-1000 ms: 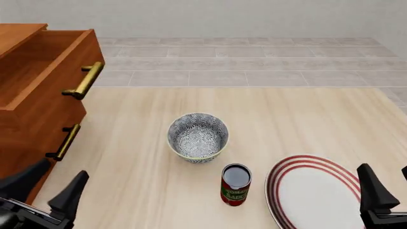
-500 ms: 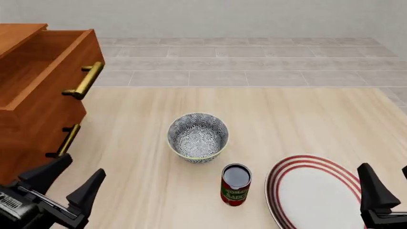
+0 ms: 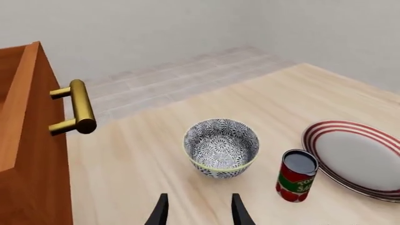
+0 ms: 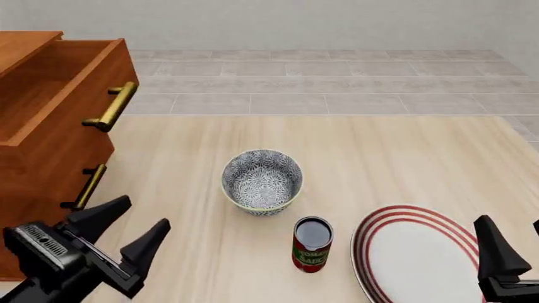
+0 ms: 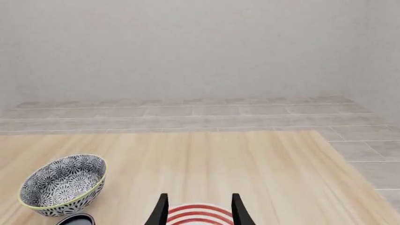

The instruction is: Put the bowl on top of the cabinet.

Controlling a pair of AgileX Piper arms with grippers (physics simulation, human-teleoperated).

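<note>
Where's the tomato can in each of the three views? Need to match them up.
Front view: the can stands upright near the bottom centre, between the bowl and the plate.
Left wrist view: the can shows whole, between the bowl and the plate.
Right wrist view: only a sliver of the can's dark top shows at the frame edge, beside the bowl.
Shared landmark: the bowl.

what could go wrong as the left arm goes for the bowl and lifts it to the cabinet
The can stands close beside the bowl, so a wide approach by the open left hand could knock it over. The top drawer of the cabinet is pulled out, so the bowl might clip its front or handle on the way up.
</note>
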